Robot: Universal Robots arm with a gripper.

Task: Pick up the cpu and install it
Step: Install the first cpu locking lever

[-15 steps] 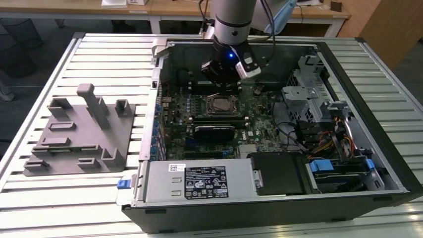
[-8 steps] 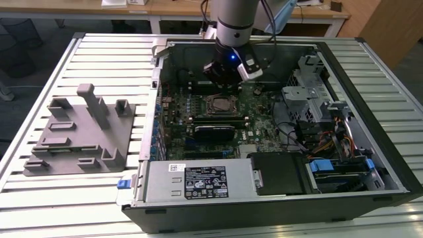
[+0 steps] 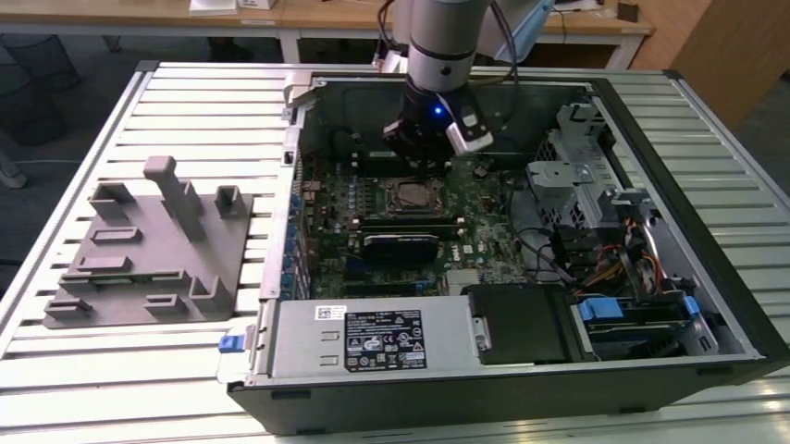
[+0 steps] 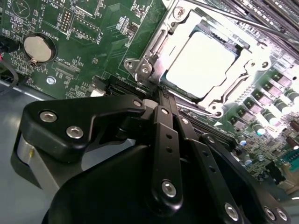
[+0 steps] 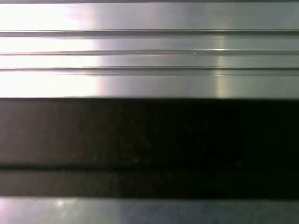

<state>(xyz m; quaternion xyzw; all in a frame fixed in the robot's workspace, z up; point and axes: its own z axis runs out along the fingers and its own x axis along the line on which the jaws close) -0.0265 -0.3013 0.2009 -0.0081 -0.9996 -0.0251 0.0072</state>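
The cpu [image 4: 201, 63] is lying flat in the socket frame [image 4: 149, 60] on the motherboard [image 4: 93, 42], inside the open computer case [image 3: 728, 277]. Its silvery top is facing up, toward the arm. It's square, so no real long axis; its edges are running parallel w/ the frame's sides. In the exterior view the cpu [image 3: 412, 194] is sitting near the middle of the board, w/ the frame's sides roughly lined up w/ the case walls.

The gripper [image 4: 160, 93] is hanging just above the board, right beside one edge of the socket frame and not touching the cpu. In the second wrist view its fingers [image 4: 162, 116] are looking drawn together at the tips, w/ nothing between them, so it's carrying nothing. In the exterior view the gripper [image 3: 426, 159] is pointing straight down at the board on the far side of the socket, w/ a blue light glowing on the wrist above it.

A coin battery [image 4: 39, 48] is sitting on the board, well apart from the socket. The grey tray [image 3: 136, 268] w/ upright blocks is resting on the slatted table [image 3: 198, 102], on the exterior view's left of the case and apart from it.
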